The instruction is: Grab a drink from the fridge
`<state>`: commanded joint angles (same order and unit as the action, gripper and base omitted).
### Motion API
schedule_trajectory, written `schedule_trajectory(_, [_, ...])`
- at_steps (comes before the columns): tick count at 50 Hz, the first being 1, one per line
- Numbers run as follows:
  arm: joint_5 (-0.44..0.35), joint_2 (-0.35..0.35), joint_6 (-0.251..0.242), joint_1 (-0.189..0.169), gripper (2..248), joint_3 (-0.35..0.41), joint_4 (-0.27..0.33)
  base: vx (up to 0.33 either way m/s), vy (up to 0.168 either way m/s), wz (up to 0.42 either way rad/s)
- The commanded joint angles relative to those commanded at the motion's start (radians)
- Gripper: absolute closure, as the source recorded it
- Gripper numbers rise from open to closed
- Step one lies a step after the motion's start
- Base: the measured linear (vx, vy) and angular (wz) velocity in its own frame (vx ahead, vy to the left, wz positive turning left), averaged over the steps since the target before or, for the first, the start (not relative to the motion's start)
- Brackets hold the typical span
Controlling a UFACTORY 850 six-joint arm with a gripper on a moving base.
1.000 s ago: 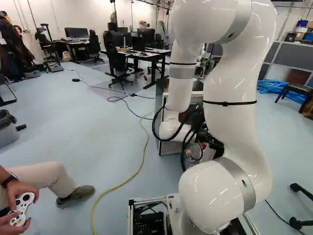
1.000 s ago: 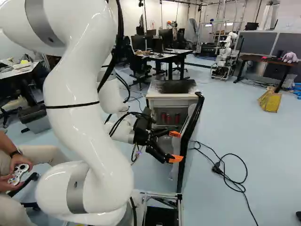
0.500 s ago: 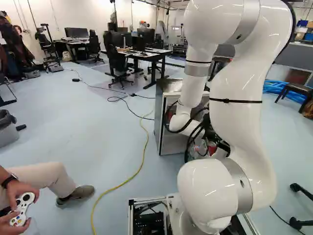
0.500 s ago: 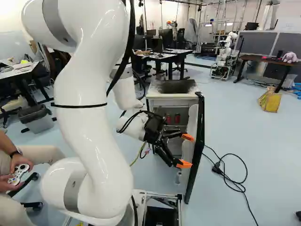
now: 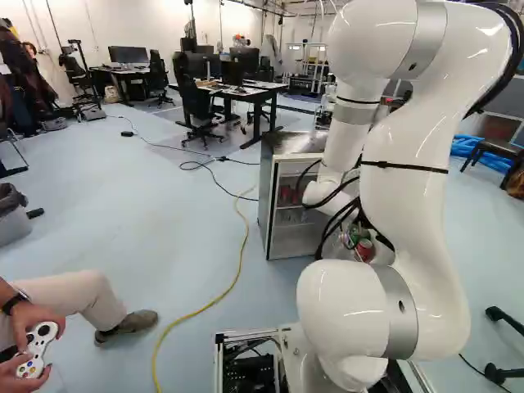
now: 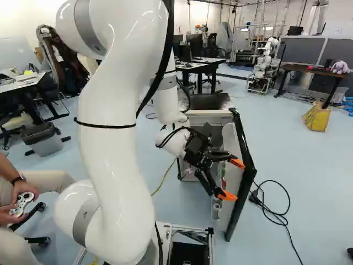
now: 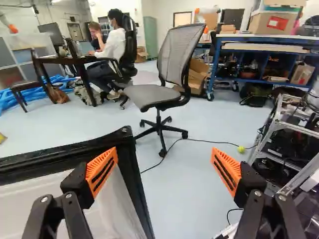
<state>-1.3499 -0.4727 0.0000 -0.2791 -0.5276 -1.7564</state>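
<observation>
The gripper (image 6: pixel 232 180) stands open at the inner side of the fridge door (image 6: pixel 247 176) in the right base view, nothing between its fingers. In the wrist view the gripper (image 7: pixel 164 158) has one finger over the door's black edge (image 7: pixel 130 154); whether they touch, I cannot tell. The fridge (image 5: pixel 286 146) stands behind my arm in the left base view, its door swung out. Red cans (image 5: pixel 285 195) sit on an inner shelf. A green drink (image 5: pixel 354 236) and a red can (image 5: pixel 365 249) show beside the wrist, partly hidden by cables.
Past the door, an office chair (image 7: pixel 158 94) and a metal-framed cart (image 7: pixel 286 127) show in the wrist view. A black cable (image 6: pixel 278 215) lies on the floor right of the door. Another robot (image 6: pixel 263 69) stands far back. A yellow cable (image 5: pixel 225 295) runs along the floor.
My arm and open gripper have moved to the right in both base views. The fridge door has swung wider along with them, uncovering more of the interior. The base has stayed put.
</observation>
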Motion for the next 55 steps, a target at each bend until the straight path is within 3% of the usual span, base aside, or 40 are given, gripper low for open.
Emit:
schedule_trajectory(18, [0.000,-0.036,0.000,-0.124,3,-0.095,0.000,0.000,0.000,0.000])
schedule_trajectory(25, [0.000,-0.044,0.000,-0.148,3,-0.115,0.000,0.000,0.000,0.000])
schedule_trajectory(41, [0.000,-0.021,0.000,-0.125,3,-0.058,0.010,0.000,0.000,0.000])
schedule_trajectory(55, [0.000,0.020,0.000,-0.068,3,0.044,0.126,0.000,0.000,0.000])
